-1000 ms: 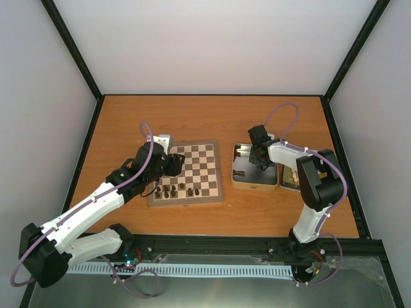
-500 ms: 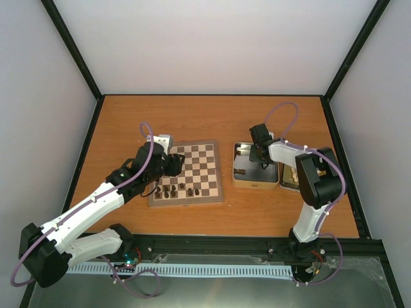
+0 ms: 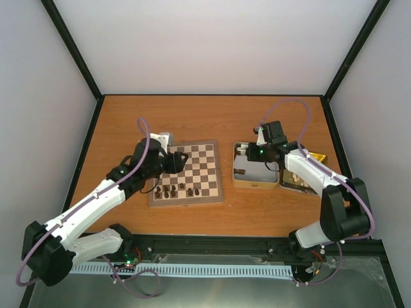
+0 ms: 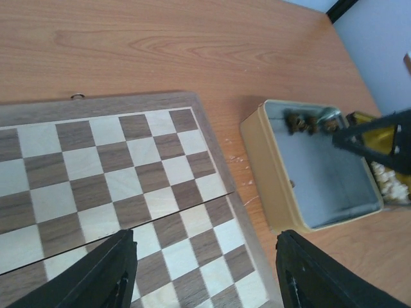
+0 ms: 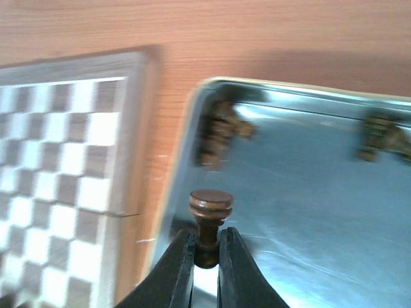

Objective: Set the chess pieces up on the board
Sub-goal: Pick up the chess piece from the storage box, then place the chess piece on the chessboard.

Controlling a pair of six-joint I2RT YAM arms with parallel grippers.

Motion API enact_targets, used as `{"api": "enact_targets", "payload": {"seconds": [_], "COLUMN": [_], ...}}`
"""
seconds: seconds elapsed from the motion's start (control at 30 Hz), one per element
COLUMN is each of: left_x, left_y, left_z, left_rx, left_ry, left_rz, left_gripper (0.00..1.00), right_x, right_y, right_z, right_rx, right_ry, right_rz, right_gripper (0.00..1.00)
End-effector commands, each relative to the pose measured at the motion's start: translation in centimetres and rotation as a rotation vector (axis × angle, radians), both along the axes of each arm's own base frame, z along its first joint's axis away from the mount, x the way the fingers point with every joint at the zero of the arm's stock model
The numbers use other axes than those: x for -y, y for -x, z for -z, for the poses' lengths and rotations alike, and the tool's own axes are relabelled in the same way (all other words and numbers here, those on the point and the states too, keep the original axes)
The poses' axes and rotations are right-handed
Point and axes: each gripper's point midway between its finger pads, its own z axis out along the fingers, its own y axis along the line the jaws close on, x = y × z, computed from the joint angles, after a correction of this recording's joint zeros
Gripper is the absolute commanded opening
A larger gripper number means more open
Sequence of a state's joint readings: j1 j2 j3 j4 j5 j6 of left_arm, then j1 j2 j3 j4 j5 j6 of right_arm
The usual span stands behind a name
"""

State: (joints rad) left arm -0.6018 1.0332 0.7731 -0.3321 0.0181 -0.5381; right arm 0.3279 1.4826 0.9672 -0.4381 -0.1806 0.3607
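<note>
**Board** (image 3: 192, 168): laid flat on the table (image 3: 192, 115), left of centre.

**Progress:** judged early. A small cluster of dark chess pieces (image 3: 172, 190) is stood on the nearest rows at the board's left side. The other squares are seen bare, and no cream piece is found on the board. Most of both sets is judged yet to be placed.

**Silver-lined tin** (image 3: 247, 183): set open just right of the board. A few dark pieces (image 4: 302, 120) are gathered against its far wall, and much of its floor is seen bare.

**Second tin** (image 3: 290, 184): set against the first on its right and partly hidden under the right arm. Cream pieces (image 4: 390, 179) are heaped inside.

**Right arm's fingers** (image 5: 176, 269): pressed onto the stem of one dark piece (image 5: 210, 205), which is held clear above the board-side edge of the silver-lined tin.

**Left arm's fingers** (image 4: 106, 273): spread, with nothing held between them, and poised over the board's far half.
</note>
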Motion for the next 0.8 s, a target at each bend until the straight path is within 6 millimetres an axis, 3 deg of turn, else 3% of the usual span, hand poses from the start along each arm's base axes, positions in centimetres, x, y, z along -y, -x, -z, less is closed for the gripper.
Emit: {"api": "enact_targets", "payload": {"seconds": [0.0, 0.13, 0.23, 0.3, 0.4, 0.53, 0.63, 0.77], "left_x": [2.2, 4.5, 5.5, 5.5, 4.8, 3.2, 1.9, 0.5], "left_y": [-0.3, 0.6, 1.1, 1.0, 0.5, -0.6, -1.4, -1.6], "left_z": [-2.9, -5.3, -5.5, -5.1, -4.1, -2.4, -1.3, 0.6], "left_rx": [-0.035, -0.044, -0.069, -0.077, -0.08, -0.083, -0.064, -0.083], "left_ry": [0.231, 0.354, 0.403, 0.403, 0.369, 0.283, 0.218, 0.135], "left_rz": [0.113, 0.245, 0.301, 0.301, 0.25, 0.145, 0.072, 0.01], "left_gripper": [0.62, 0.71, 0.72, 0.72, 0.73, 0.73, 0.73, 0.73], "right_x": [-5.4, -9.0, -11.1, -11.9, -12.3, -13.5, -14.2, -13.7], "right_y": [2.2, 4.6, 6.6, 7.2, 6.5, 7.3, 9.5, 12.3], "right_z": [-3.9, -7.4, -9.3, -9.8, -9.6, -6.2, -3.4, 0.1], "right_rx": [0.114, 0.175, 0.2, 0.199, 0.12, -0.171, -0.357, -0.565], "right_ry": [-0.261, -0.433, -0.52, -0.542, -0.565, -0.577, -0.548, -0.492], "right_rz": [-0.309, -0.514, -0.652, -0.691, -0.631, -0.516, -0.456, -0.359], "right_gripper": [0.07, 0.09, 0.1, 0.11, 0.14, 0.11, 0.11, 0.11]}}
